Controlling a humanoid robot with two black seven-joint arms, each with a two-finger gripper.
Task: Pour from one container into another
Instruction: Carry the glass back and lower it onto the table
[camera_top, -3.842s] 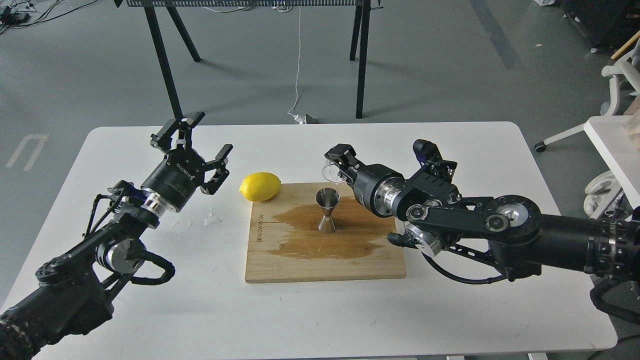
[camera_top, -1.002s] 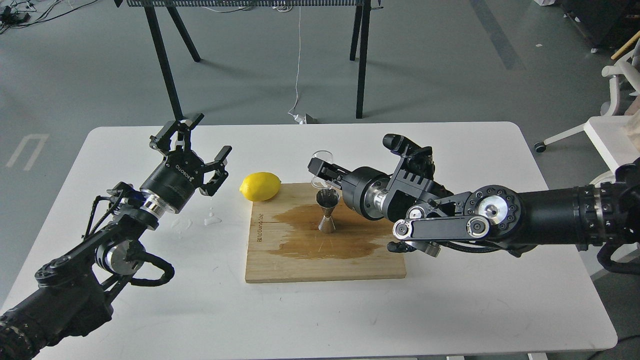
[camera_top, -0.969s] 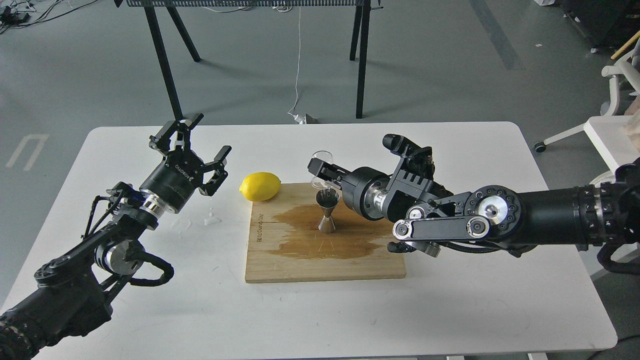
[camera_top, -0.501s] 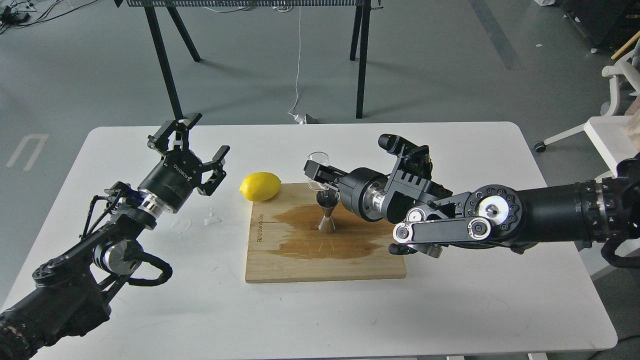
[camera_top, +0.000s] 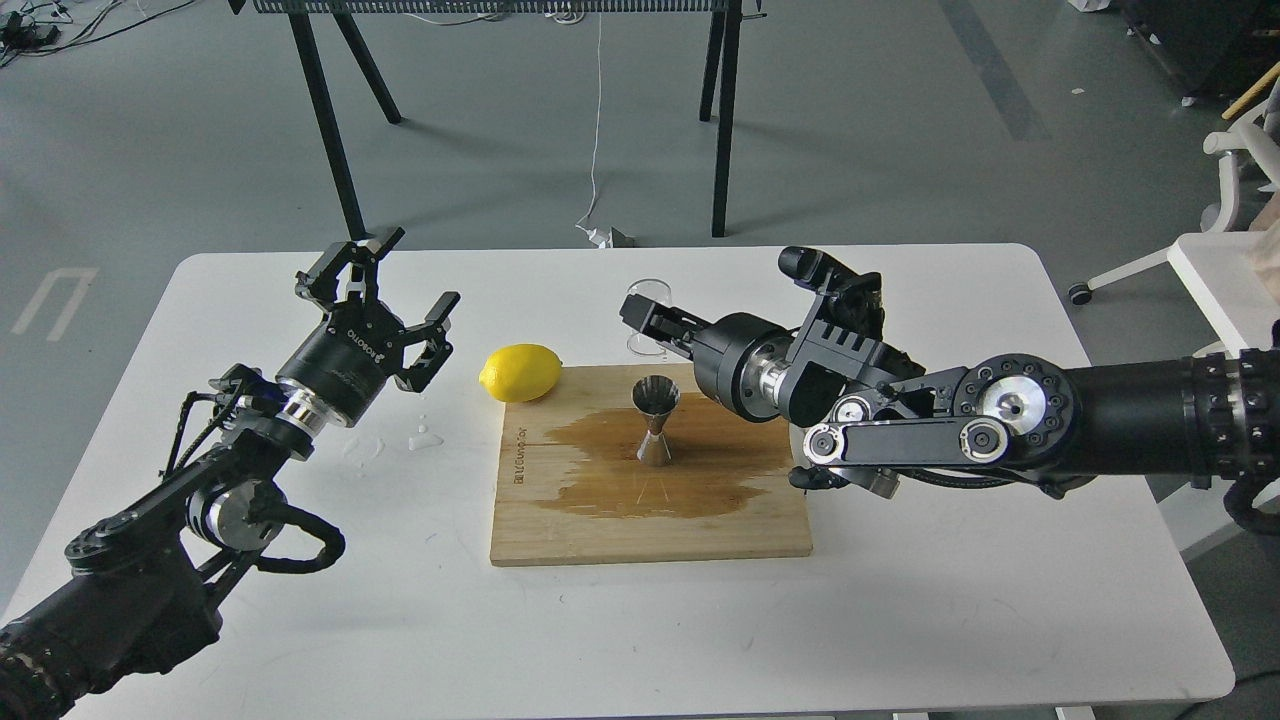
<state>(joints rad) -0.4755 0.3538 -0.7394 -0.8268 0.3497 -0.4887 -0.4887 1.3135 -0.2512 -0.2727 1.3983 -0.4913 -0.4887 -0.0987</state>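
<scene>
A steel hourglass jigger (camera_top: 655, 420) stands upright on the wooden board (camera_top: 650, 520), inside a dark wet stain. Behind it, over the board's far edge, my right gripper (camera_top: 642, 318) is shut on the clear glass cup (camera_top: 650, 318), which looks roughly upright and is up and back from the jigger. My left gripper (camera_top: 385, 285) hangs open over the table's left side, holding nothing, well away from both containers.
A yellow lemon (camera_top: 520, 372) rests at the board's far-left corner. Small water drops (camera_top: 425, 437) lie on the white table (camera_top: 300, 620) left of the board. A black table frame stands behind on the floor; a white chair is at far right.
The right gripper, with the cup, rose a little, staying up and back from the jigger. The left arm barely moved.
</scene>
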